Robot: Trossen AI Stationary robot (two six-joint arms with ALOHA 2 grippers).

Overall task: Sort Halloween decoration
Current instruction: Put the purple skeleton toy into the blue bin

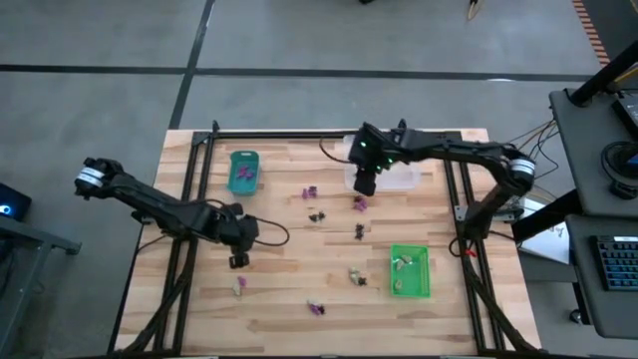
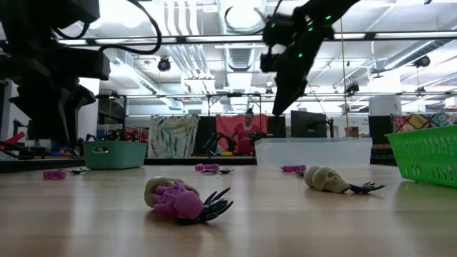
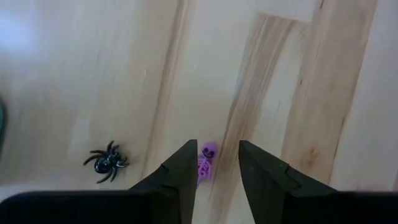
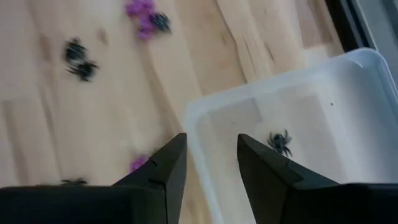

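High view: the left claw (image 1: pixel 238 259) hangs over the left part of the wooden counter (image 1: pixel 289 299), and the right claw (image 1: pixel 365 183) hangs at the near-left edge of the clear tray (image 1: pixel 404 178) along the counter's far side. In the left wrist view the left claw's fingers (image 3: pixel 180 174) stand apart and grasp nothing; a purple skeleton trinket (image 3: pixel 206 163) lies on the counter in line with the gap between them, and a black spider (image 3: pixel 107 160) lies just beside it. In the right wrist view the right claw (image 4: pixel 211 168) is likewise released, its fingers parted and empty above the tray's rim; a black spider (image 4: pixel 280 142) lies inside the clear tray. Outside the tray, two more black spiders (image 4: pixel 79 60) and a purple piece with a black one (image 4: pixel 148 17) lie on the boards. In the high view the remaining trinkets are scattered across the counter's middle and near part: small purple, black and pale pieces. The teal tray (image 1: pixel 243 171) holds purple pieces; the bright green tray (image 1: pixel 410 271) holds pale ones. Low view: a pale skull (image 2: pixel 325 178) and a purple figure tangled with a black spider (image 2: pixel 184 203) lie on the counter.
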